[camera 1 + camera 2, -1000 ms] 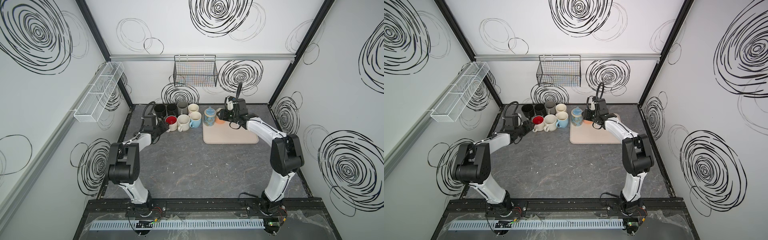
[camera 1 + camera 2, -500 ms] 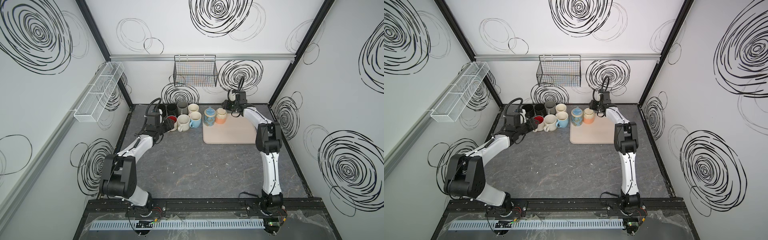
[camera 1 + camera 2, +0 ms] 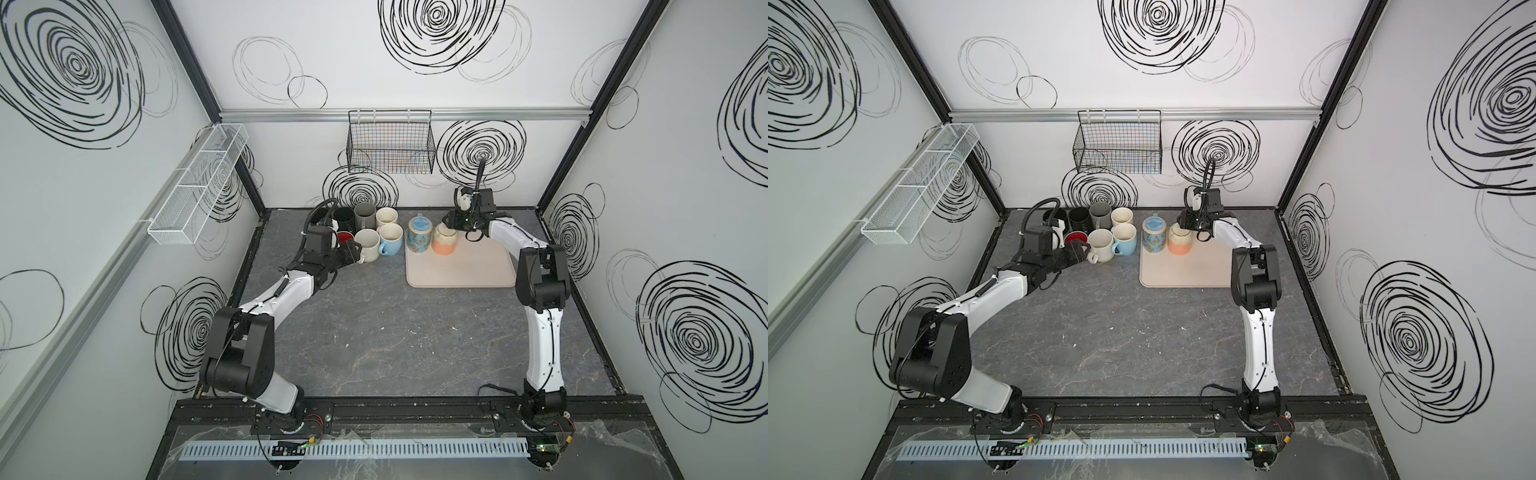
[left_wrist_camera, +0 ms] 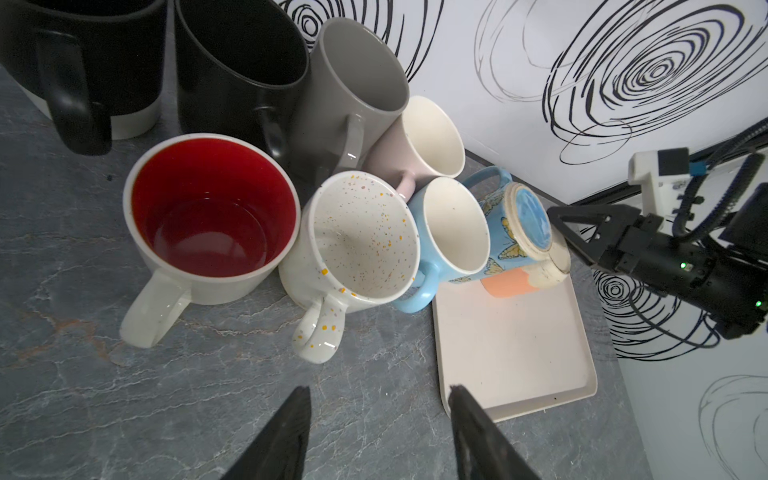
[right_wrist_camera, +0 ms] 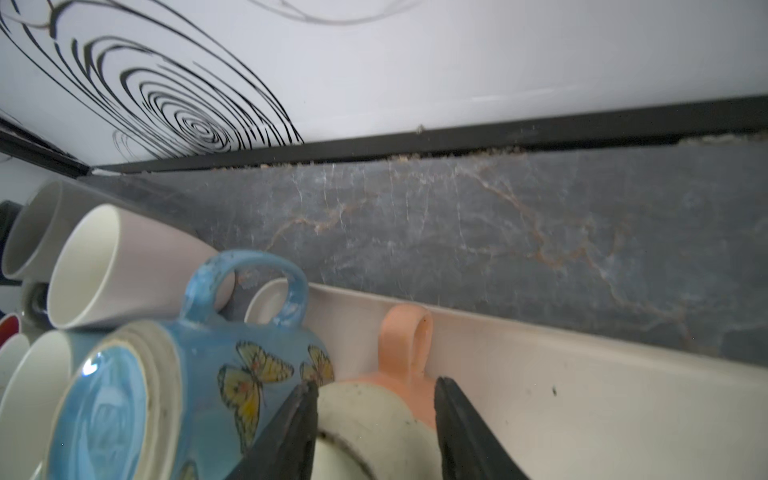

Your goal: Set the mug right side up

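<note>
- Mugs first, in both top views: the peach mug [image 3: 444, 246] stands upside down at the far edge of the tray [image 3: 461, 272], just beside the butterfly mug [image 3: 419, 236]. The right gripper [image 3: 452, 222] is at its upturned base. The left gripper [image 3: 353, 251] sits near the speckled mug [image 3: 368, 245].
- Left wrist view: the left gripper [image 4: 379, 390] is spread wide over the bare table [image 4: 124, 395] and holds nothing.
- Right wrist view: the right gripper [image 5: 376, 384] straddles the peach mug's [image 5: 374, 419] cream base (its handle points away from the claw). I cannot tell whether it is clamped.
</note>
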`<state>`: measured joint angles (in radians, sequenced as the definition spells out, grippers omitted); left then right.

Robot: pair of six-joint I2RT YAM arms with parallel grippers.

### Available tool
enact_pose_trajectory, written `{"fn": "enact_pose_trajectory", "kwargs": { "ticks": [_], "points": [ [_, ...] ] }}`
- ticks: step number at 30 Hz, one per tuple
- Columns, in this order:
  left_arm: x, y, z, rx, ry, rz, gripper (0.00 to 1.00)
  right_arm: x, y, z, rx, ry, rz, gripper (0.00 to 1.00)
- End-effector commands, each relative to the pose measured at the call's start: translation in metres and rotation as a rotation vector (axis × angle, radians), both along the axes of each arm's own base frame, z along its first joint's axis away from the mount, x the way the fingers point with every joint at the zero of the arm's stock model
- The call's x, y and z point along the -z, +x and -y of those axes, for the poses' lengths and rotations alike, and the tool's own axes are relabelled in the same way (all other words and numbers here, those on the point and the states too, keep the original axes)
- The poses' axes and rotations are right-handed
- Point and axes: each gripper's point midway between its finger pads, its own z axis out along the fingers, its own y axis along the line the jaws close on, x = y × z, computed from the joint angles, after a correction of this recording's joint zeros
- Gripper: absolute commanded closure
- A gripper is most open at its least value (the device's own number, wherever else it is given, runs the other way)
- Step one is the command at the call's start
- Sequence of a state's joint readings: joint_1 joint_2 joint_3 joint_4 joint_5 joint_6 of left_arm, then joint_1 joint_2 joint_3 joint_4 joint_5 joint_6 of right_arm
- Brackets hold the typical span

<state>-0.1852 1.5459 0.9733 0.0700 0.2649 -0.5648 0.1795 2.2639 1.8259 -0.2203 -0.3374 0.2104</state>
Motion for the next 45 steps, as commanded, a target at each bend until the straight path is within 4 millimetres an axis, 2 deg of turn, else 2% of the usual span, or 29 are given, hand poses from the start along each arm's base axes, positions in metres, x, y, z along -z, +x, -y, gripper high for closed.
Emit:
{"fn": "enact_pose_trajectory", "kwargs": {
  "ticks": [1, 6, 9, 14, 18, 21, 23, 28, 33, 39, 42, 45],
  "points": [
    [-0.01, -0.001, 0.013, 0.028, -0.018, 0.044, 0.43, 0.01, -0.03, 0.007, -0.022, -0.027, -0.073, 0.52],
    [-0.01, -0.011, 0.03, 0.062, -0.019, 0.049, 0.43, 0.008, -0.062, 0.011, -0.021, -0.023, -0.115, 0.53],
    [-0.01, -0.019, 0.048, 0.095, -0.01, 0.052, 0.43, 0.008, -0.086, 0.008, -0.048, -0.013, -0.146, 0.54],
    [0.002, -0.034, 0.085, 0.156, -0.014, 0.046, 0.43, 0.008, -0.128, -0.02, -0.174, 0.034, -0.168, 0.54],
    [0.015, -0.042, 0.11, 0.189, -0.043, 0.034, 0.44, 0.001, -0.146, -0.047, -0.279, 0.019, -0.154, 0.53],
    [0.023, -0.047, 0.126, 0.215, -0.047, 0.025, 0.44, -0.011, -0.153, -0.065, -0.337, 0.003, -0.135, 0.5],
    [0.026, -0.049, 0.132, 0.222, -0.048, 0.021, 0.45, -0.02, -0.154, -0.069, -0.337, 0.005, -0.133, 0.48],
    [0.023, -0.044, 0.14, 0.23, -0.045, 0.032, 0.45, -0.051, -0.15, -0.053, -0.243, 0.02, -0.102, 0.46],
    [0.026, -0.03, 0.153, 0.248, -0.046, 0.018, 0.45, -0.066, -0.154, -0.031, -0.148, 0.069, -0.092, 0.45],
    [0.026, -0.011, 0.165, 0.237, -0.067, 0.017, 0.46, -0.056, -0.154, -0.019, -0.09, 0.097, -0.124, 0.46],
    [0.027, 0.005, 0.164, 0.218, -0.066, 0.023, 0.46, -0.044, -0.158, -0.024, -0.076, 0.107, -0.181, 0.47],
    [0.038, 0.016, 0.172, 0.232, -0.065, -0.005, 0.47, -0.034, -0.169, -0.032, -0.073, 0.112, -0.225, 0.49]
  ]
}}
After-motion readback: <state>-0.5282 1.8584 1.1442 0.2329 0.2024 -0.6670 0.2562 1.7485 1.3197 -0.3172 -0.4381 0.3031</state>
